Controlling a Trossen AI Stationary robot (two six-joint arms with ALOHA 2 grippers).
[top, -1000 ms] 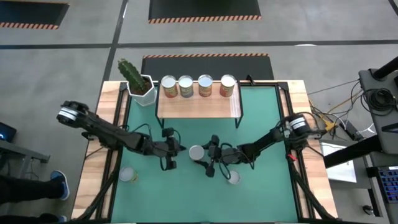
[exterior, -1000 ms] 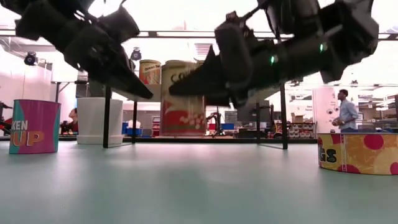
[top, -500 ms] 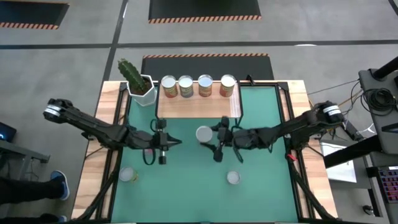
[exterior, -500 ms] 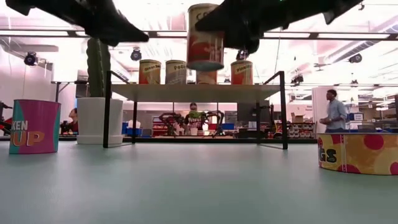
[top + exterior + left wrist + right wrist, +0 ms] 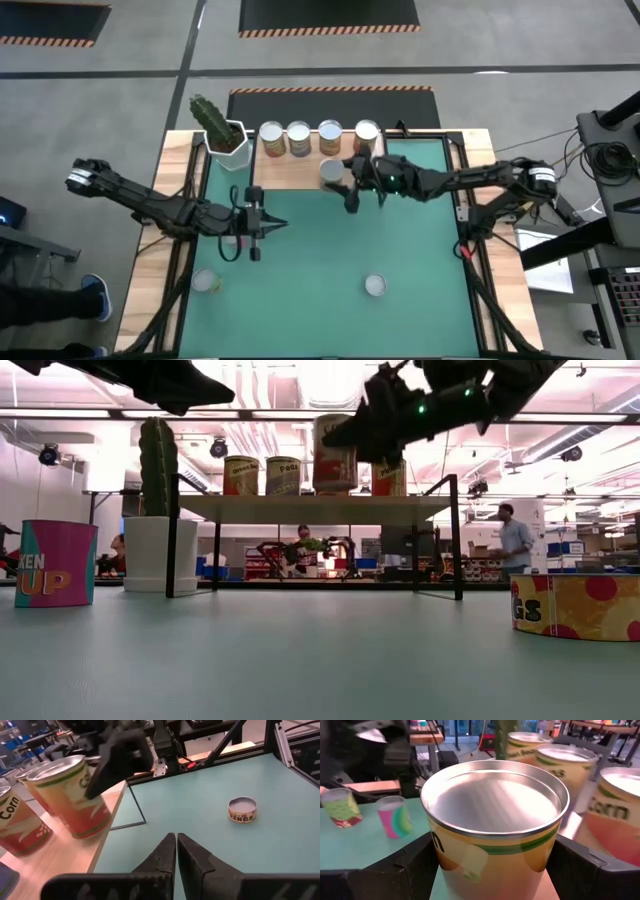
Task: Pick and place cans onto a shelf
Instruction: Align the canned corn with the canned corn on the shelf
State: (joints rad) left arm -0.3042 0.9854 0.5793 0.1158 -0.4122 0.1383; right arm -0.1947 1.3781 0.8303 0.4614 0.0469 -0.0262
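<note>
On the green-matted table (image 5: 400, 250), my right gripper (image 5: 345, 175) clamps a red-and-cream silver-topped can (image 5: 332, 170) above the light-wood shelf (image 5: 300, 172) at upper centre of the high view, while my left gripper (image 5: 268, 226) hangs pinched empty at centre-left.

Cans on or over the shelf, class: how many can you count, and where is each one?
5. Four cans stand in a row along the back of the shelf. A fifth can is held over its front by the right gripper.
</note>
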